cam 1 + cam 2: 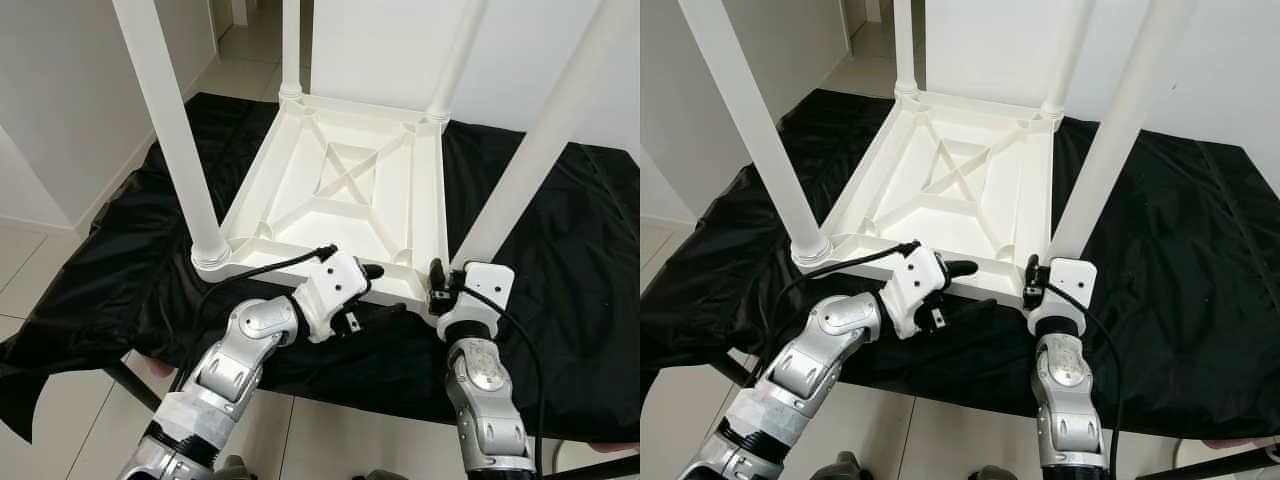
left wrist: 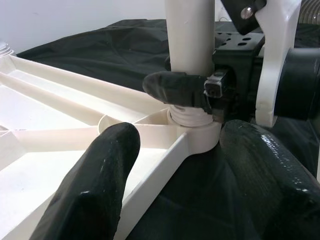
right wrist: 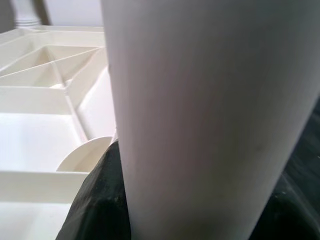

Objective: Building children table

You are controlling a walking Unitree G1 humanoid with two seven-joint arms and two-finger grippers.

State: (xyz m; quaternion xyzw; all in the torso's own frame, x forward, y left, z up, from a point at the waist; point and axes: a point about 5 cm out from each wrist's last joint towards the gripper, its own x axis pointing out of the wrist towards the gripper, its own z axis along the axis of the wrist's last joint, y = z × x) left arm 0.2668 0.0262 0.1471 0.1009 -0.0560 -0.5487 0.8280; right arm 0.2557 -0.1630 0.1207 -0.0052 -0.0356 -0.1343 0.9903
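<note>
Grippers sit closest, both at the near edge of an upside-down white table top (image 1: 345, 185) lying on a black cloth (image 1: 560, 300). The right gripper (image 1: 437, 285), at about five o'clock, is closed around the base of the near right leg (image 1: 545, 135), its fingers (image 2: 177, 87) clasping the leg just above the threaded collar where it enters the corner socket. The left gripper (image 1: 372, 272), at about six o'clock, is spread wide and grips nothing; it straddles the near rim and points toward that same corner. The leg's long axis rises steeply from the socket, leaning toward one o'clock, so any tightening turn would likely run about that axis, and the right arm is the one on it. Farther off, the near left leg (image 1: 170, 125) stands at nine o'clock, and two more legs rise from the far corners around twelve.
</note>
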